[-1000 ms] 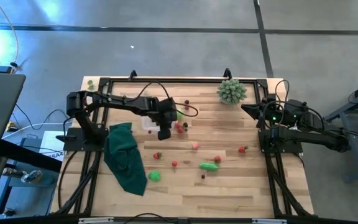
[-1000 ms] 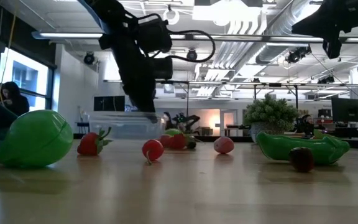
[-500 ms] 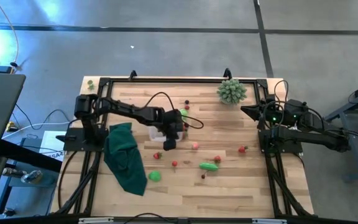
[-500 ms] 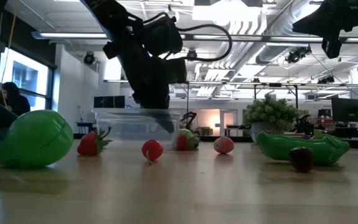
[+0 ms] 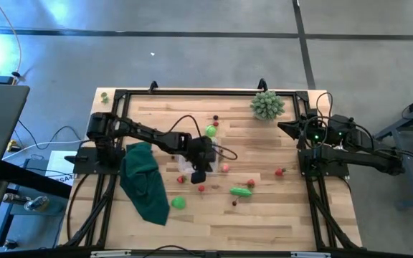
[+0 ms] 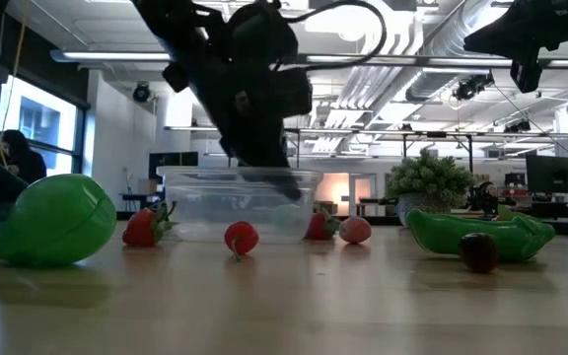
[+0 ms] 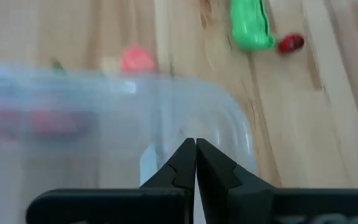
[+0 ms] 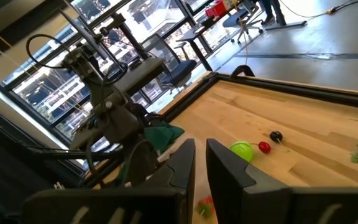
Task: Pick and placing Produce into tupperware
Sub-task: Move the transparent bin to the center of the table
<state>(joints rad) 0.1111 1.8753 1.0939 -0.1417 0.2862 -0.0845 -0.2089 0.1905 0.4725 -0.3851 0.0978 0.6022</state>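
Note:
The clear tupperware (image 6: 227, 205) (image 5: 183, 163) (image 7: 104, 106) stands on its base mid-table, mostly under my left arm in the high view. My left gripper (image 5: 199, 172) (image 7: 195, 144) is shut on it. Produce lies scattered around it. There is a green ball (image 5: 211, 130), a pink piece (image 5: 225, 168), a strawberry (image 5: 181, 179), a red piece (image 5: 201, 189), a green pod (image 5: 241, 191) (image 7: 250, 25) and a second green ball (image 5: 178, 203) (image 6: 57, 219). Red blurs show through the wall in the left wrist view; whether they are inside, I cannot tell. My right gripper (image 8: 199, 163), open, waits above the table's right edge (image 5: 287, 126). My left gripper pinches the tupperware's wall at its rim (image 7: 185, 134) between its two shut fingers. The fingers (image 6: 282, 183) come slanting down from above. The container stays upright with its base on the table.
A dark green cloth (image 5: 145, 183) lies left of the container. A pale spiky plant (image 5: 267, 105) stands at the far right corner. More red pieces (image 5: 279, 172) (image 5: 251, 183) and a dark one (image 5: 234, 203) lie right of the container. Bare wood shows along the near edge.
My left gripper has moved toward the table's near edge and somewhat to the right, staying shut. The tupperware has slid along the table with it, upright, coming closer to the strawberry, the red piece and the pink piece.

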